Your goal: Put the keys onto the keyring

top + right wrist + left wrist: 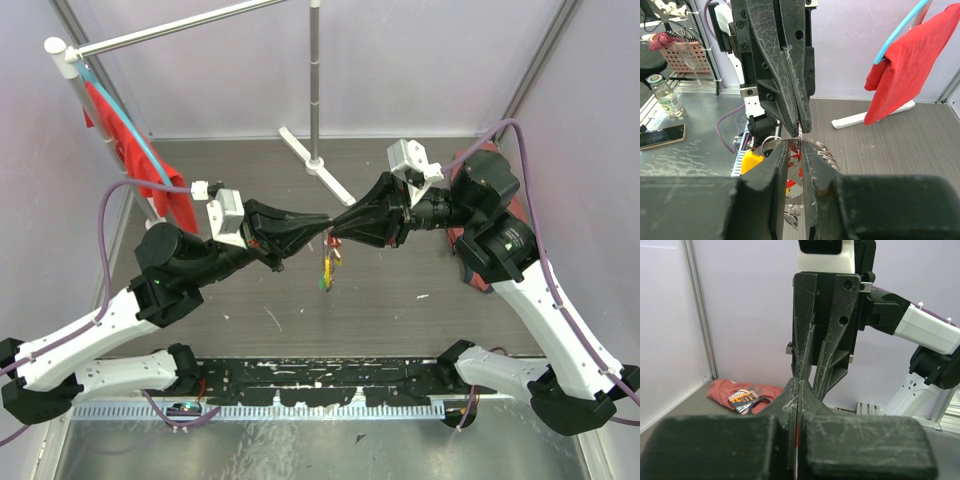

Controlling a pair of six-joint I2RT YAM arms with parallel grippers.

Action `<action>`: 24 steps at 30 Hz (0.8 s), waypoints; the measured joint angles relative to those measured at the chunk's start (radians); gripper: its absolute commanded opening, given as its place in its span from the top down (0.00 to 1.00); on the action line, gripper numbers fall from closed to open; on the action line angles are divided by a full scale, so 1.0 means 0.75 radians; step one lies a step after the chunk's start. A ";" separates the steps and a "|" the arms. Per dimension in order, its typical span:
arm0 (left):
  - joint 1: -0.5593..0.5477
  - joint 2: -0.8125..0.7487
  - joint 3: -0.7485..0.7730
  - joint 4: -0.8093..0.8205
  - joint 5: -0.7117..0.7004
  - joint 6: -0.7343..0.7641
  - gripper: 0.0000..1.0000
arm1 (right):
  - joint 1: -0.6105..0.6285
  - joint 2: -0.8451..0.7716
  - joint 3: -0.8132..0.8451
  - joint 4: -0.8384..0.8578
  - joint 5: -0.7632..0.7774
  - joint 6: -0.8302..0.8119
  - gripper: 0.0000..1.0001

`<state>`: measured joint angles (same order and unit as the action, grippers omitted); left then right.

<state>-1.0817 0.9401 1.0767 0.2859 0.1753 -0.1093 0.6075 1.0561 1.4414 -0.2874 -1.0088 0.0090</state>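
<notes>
meeting tip to tip above the middle of the grey wood-grain table (400, 290), the black left gripper (321, 228) and the black right gripper (339, 228) point straight at each other, noses touching or all but touching. the thin silvery keyring (327, 262) dangles just under that meeting point, clear of the table, with its small green tag (323, 284) lowest. in the right wrist view the left gripper (800, 129) points down from the top, fingers pressed together on a loop of the keyring (819, 148). the curved yellow tag (751, 161) hangs off to the left, and a red plastic key head (794, 156) shows just behind the near fingers. the right gripper (799, 152) is closed to a narrow slit with a silvery strip in it, part of the same bunch, though whether ring or key blade cannot be told. the left wrist view shows the left gripper (796, 390) squeezed together with a fine wire at its tip, and the right gripper (804, 374) meeting it from above. a red cloth (175, 205) hangs at far left.
</notes>
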 measured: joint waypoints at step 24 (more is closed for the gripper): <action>0.000 0.027 0.354 -0.476 0.019 0.137 0.39 | -0.002 0.033 0.102 -0.371 0.163 -0.151 0.99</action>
<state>-1.0817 0.9607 1.3422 -0.0711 0.1898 -0.0067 0.6064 1.0805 1.5177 -0.5655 -0.8867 -0.1043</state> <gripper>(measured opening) 0.606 0.037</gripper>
